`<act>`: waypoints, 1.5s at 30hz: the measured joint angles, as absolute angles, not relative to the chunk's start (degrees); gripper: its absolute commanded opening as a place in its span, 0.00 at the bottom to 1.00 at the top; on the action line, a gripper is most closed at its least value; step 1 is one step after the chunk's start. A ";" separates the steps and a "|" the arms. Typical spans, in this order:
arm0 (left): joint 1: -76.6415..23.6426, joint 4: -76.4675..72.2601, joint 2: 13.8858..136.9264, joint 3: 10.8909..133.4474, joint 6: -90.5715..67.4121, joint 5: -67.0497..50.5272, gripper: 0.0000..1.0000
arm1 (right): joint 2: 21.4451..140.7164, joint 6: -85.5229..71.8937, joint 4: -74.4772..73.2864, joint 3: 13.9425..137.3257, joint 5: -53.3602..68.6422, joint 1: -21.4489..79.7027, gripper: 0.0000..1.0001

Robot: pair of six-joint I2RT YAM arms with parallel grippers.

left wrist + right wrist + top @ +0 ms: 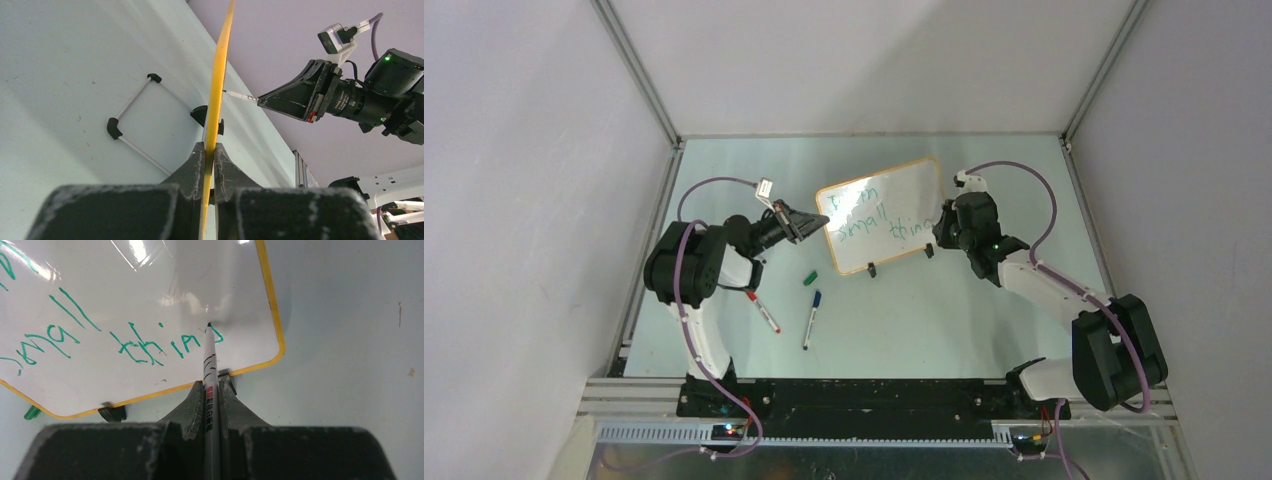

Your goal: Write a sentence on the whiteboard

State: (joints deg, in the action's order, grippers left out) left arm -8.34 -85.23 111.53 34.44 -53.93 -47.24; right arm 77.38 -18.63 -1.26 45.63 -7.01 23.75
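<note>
My left gripper (210, 150) is clamped on the orange-tan frame of the whiteboard (894, 205), both fingers pinching its edge. In the left wrist view that edge runs as a thin yellow line up the middle of the frame. The board stands tilted a little right of the overhead view's centre, on two black clip feet (871, 270) resting on the table (944, 330).

My right gripper (213, 385) is closed on a white marker (210, 365), which sticks straight out between the fingers. Its tip meets the board's face in the lower right part of the white area. The sentence (145, 342) is in thin green lettering on two lines. The lower line reads "small thin", with a further stroke just at the tip. The upper line is too faint in the overhead view for me to read.

On the table below the board, toward the lower left, lie a small green cap (810, 277), a blue pen (811, 318) and a red pen (763, 312), each apart from the others.
</note>
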 measured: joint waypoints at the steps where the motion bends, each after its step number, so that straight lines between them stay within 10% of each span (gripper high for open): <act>1: -8.34 -85.23 111.53 34.44 -53.93 -47.24 0.00 | 77.41 -18.63 -1.23 45.80 -7.03 23.75 0.00; 45: -8.34 -85.23 111.53 34.44 -53.93 -47.24 0.00 | 77.47 -18.37 -4.89 44.80 -8.19 26.00 0.00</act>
State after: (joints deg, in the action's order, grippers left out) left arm -8.34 -85.23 111.53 34.44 -53.93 -47.24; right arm 77.47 -18.37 -4.89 44.80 -8.19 26.00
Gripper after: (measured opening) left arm 0.076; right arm 0.129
